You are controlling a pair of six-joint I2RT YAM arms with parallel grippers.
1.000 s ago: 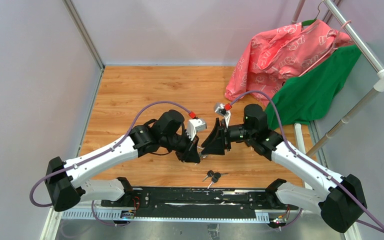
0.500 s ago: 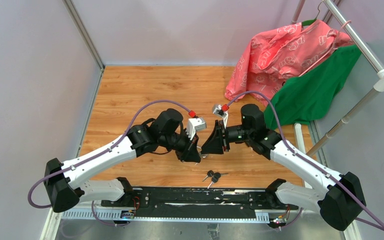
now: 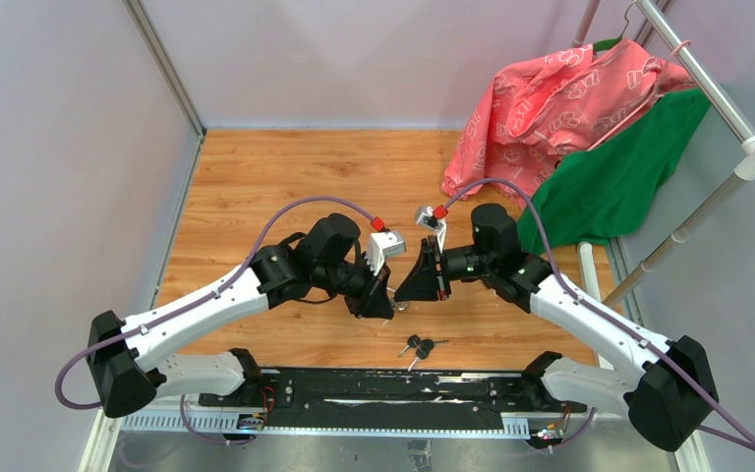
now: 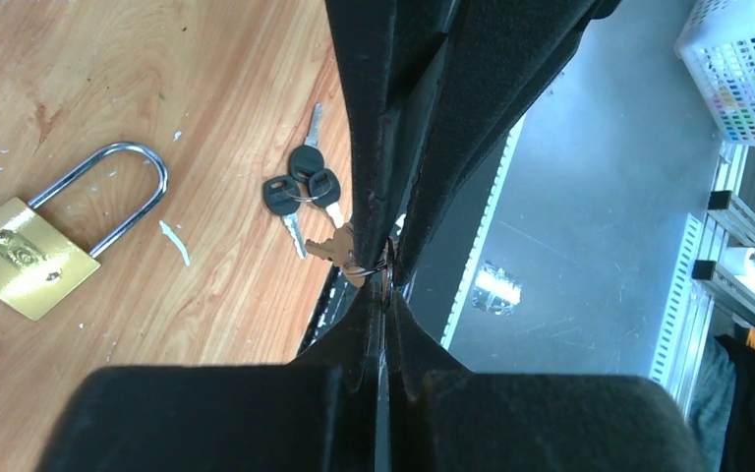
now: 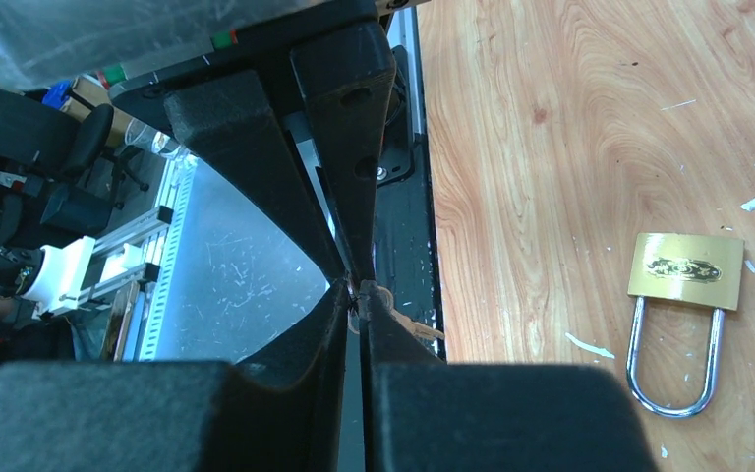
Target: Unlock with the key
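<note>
My left gripper (image 3: pixel 389 306) and right gripper (image 3: pixel 404 298) meet tip to tip above the wooden table (image 3: pixel 256 177). Both are shut on a small brass key (image 4: pixel 338 251) with its wire ring, pinched between the two pairs of tips; it also shows in the right wrist view (image 5: pixel 416 325). A brass padlock (image 4: pixel 25 258) with a closed steel shackle lies flat on the table below, also seen in the right wrist view (image 5: pixel 685 270). In the top view the arms hide it. A bunch of black-headed keys (image 3: pixel 418 346) lies near the front edge, also in the left wrist view (image 4: pixel 300 189).
Pink cloth (image 3: pixel 560 93) and green cloth (image 3: pixel 619 177) hang from a white pipe rack (image 3: pixel 742 123) at the back right. A black rail (image 3: pixel 383 388) runs along the near edge. A white basket (image 4: pixel 742 59) stands off the table.
The right gripper has dipped slightly and closed until nearly shut. The padlock and the black keys have not moved.
</note>
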